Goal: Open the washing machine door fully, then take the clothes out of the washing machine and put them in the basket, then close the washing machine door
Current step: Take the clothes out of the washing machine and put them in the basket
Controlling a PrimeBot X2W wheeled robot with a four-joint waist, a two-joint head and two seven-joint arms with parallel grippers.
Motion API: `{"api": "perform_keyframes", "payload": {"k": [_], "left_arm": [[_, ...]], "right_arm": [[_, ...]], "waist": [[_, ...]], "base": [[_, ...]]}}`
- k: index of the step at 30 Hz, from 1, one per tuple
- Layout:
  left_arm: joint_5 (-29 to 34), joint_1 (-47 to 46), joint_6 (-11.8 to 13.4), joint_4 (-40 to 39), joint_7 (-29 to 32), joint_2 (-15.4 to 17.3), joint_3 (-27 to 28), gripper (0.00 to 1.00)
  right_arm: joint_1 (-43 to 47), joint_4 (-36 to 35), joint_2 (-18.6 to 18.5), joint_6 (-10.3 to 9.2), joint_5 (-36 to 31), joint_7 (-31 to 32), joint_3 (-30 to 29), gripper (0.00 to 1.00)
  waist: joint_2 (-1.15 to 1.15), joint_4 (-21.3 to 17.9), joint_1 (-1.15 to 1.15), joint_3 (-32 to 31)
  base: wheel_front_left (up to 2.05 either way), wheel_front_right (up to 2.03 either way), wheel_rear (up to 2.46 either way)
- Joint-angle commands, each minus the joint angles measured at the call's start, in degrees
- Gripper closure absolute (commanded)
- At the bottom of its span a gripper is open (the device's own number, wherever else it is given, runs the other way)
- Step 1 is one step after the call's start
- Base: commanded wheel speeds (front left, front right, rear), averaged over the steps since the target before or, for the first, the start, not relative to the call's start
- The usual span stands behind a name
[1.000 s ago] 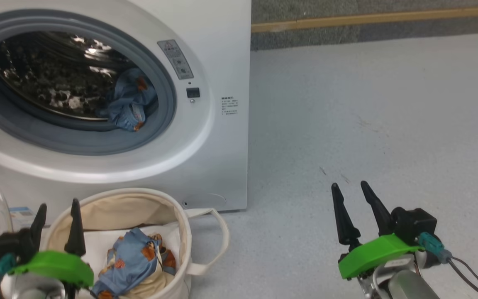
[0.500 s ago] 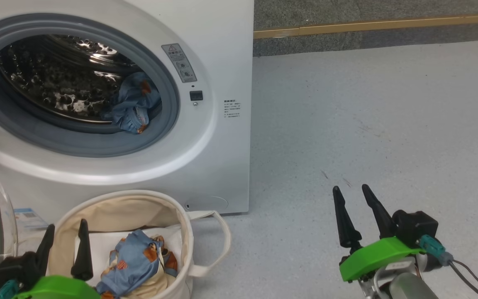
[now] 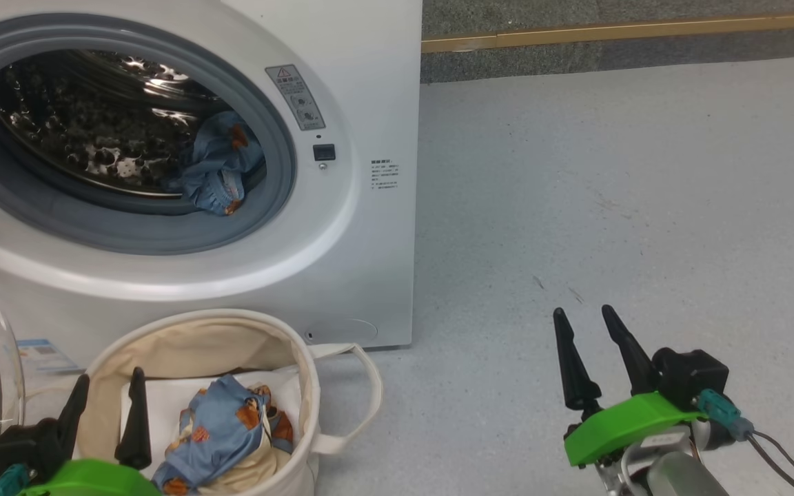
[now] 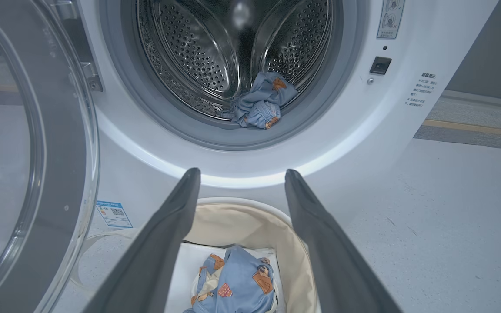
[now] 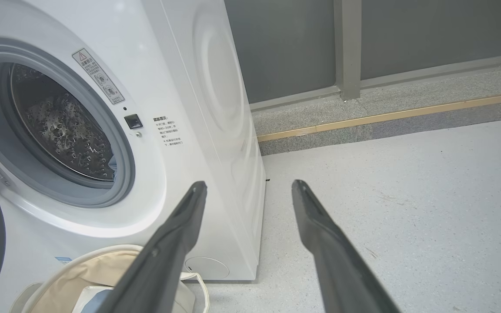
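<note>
Where they lie crumpled, the light-blue clothes (image 3: 218,430) show orange-brown prints.

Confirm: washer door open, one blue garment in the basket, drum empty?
Not quite: the drum is not empty; the left wrist view shows a blue garment at its front lip. The door is open and the basket holds one.

On washing machine (image 3: 369,275) front: slanted grey label (image 3: 295,96) w/ red warning triangle at top, round pictograms below, wording too small to read. Right of it, small block of printed characters (image 3: 384,174), illegible. Lower left: blue sticker (image 4: 114,214) w/ QR code, txt unreadable.
</note>
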Motion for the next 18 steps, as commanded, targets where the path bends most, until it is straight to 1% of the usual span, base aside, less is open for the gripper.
{"api": "perform_keyframes", "payload": {"k": [1,18], "left_arm": [[-0.10,-2.72,0.20,-1.79,-0.16,1.60,1.86,0.00],[0.32,-3.48,0.72,-0.23,-0.82,2.06,0.84,0.00]], "right_arm": [[-1.41,-1.85,0.28,0.05,0.17,-0.70,1.16,0.00],[-1.65,-1.69,0.21,0.05,0.18,-0.70,1.18,0.00]], "waist": [[0.00,0.02,0.00,0.15],[0.00,0.09,0.00,-0.13]], "base": [[0.00,0.00,0.00],[0.00,0.00,0.00]]}}
